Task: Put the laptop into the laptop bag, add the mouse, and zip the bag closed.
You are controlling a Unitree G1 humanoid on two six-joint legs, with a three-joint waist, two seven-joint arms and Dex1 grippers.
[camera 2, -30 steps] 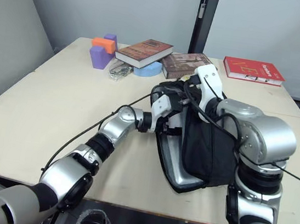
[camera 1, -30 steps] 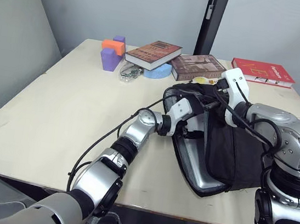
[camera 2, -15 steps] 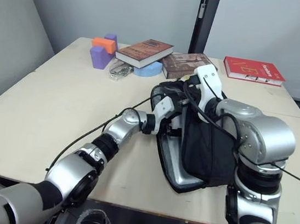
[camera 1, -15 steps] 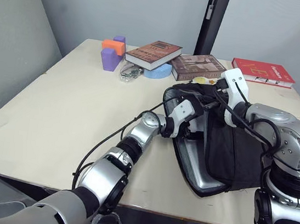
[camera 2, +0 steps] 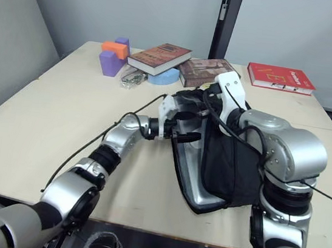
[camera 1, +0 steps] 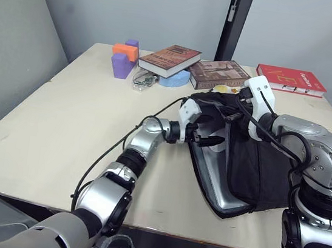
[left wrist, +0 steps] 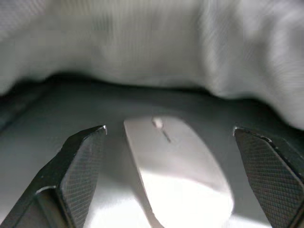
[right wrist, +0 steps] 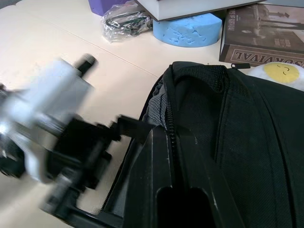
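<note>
Left wrist view showed the small smooth white oval mouse (left wrist: 178,175) lying loose on the silver metal laptop (camera 1: 220,180) inside the flat black fabric laptop bag (camera 1: 258,167). The left gripper (camera 1: 208,140) hung at the mouth, jaws wide apart. The right gripper (right wrist: 164,142), jaws clamped on the zipper edge, held the bag open on the pale wooden counter (camera 1: 80,125), presumably for access.
</note>
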